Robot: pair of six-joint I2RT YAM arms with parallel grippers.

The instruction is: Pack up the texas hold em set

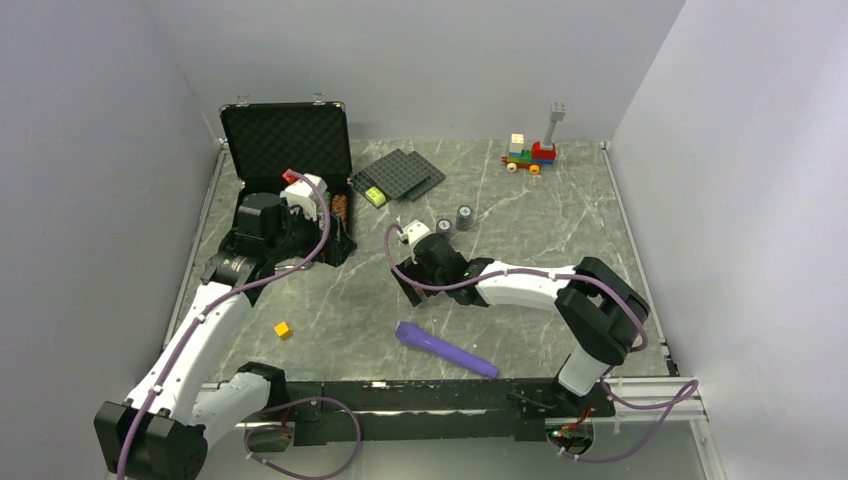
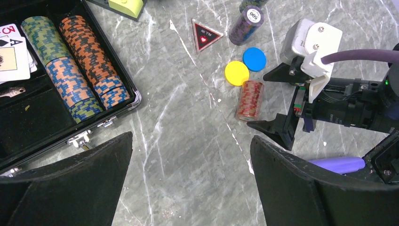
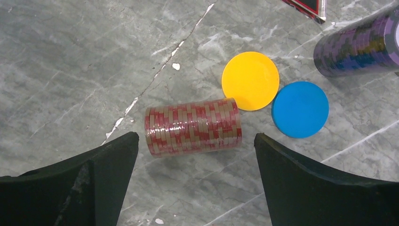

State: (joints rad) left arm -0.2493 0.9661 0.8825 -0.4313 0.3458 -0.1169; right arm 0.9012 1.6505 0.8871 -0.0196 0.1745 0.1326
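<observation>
The black case stands open at the back left. Its base holds striped chip stacks and playing cards. A red-and-tan chip stack lies on its side on the table. Beside it are a yellow disc, a blue disc, a purple chip stack and the dark red triangle. My right gripper is open, fingertips on either side of the red stack's near edge, not touching it. My left gripper hangs open over bare table by the case's corner.
A purple cylinder lies near the front edge and a small yellow cube sits to the front left. Dark grey studded plates with a yellow-green brick lie behind the chips. A toy brick train stands at the back.
</observation>
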